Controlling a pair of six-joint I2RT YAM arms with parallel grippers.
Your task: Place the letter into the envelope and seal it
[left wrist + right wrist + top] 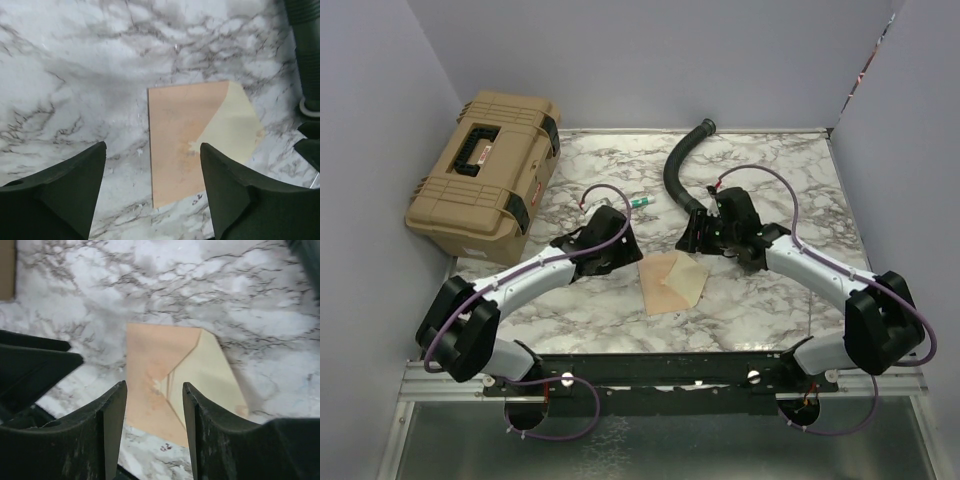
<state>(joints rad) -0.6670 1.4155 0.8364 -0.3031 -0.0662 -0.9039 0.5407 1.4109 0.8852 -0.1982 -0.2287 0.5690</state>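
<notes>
The envelope point(672, 280) lies flat on the marble table between the two arms, with its flap open and the cream inside facing up. It also shows in the left wrist view point(185, 140) and the right wrist view point(165, 380). No separate letter sheet shows in any view. My left gripper point(620, 250) is open and empty, hovering just left of the envelope, its jaws point(152, 150) wide apart over the envelope's left edge. My right gripper point(698, 240) is open and empty just behind the envelope, its jaws point(153, 387) above it.
A tan hard case point(485, 170) stands at the back left. A black corrugated hose point(680, 165) curves at the back centre, also in the left wrist view point(307, 50). A small green-tipped pen point(642, 204) lies behind my left gripper. Walls enclose three sides.
</notes>
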